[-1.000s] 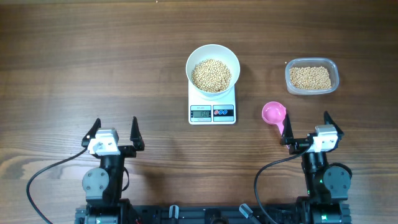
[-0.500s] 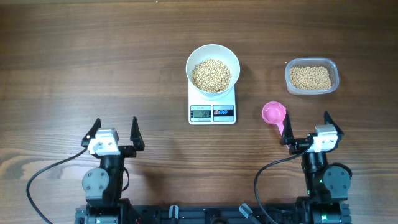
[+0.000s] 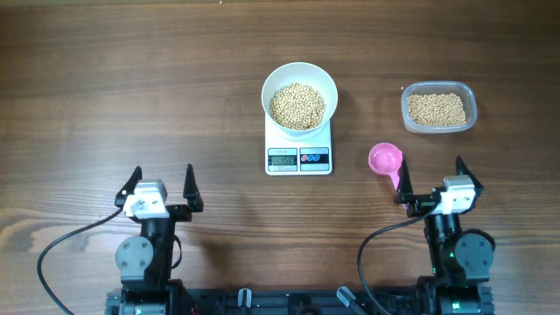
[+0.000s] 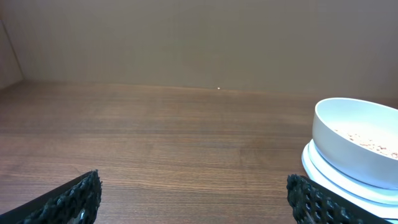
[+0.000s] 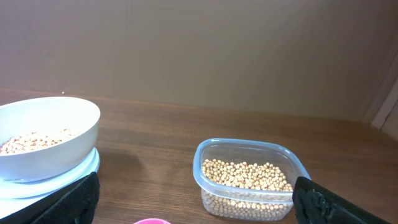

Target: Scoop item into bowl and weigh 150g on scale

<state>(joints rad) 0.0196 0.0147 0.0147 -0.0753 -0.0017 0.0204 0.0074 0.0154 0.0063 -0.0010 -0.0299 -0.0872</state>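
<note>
The white bowl point(image 3: 299, 95) stands on the white scale point(image 3: 299, 156) at the table's middle, holding a heap of pale-tan beans point(image 3: 297, 106). The scale's display is lit. In the left wrist view the bowl point(image 4: 357, 152) shows at the right edge; in the right wrist view the bowl point(image 5: 46, 140) is at the left. My left gripper point(image 3: 160, 186) rests open near the front left, nothing between its fingers. My right gripper point(image 3: 430, 179) rests open at the front right, also empty.
A clear plastic tub point(image 3: 439, 108) with more beans sits at the back right, seen ahead of the right gripper as the tub point(image 5: 249, 180). A pink scoop point(image 3: 387, 161) lies on the table between the scale and my right gripper.
</note>
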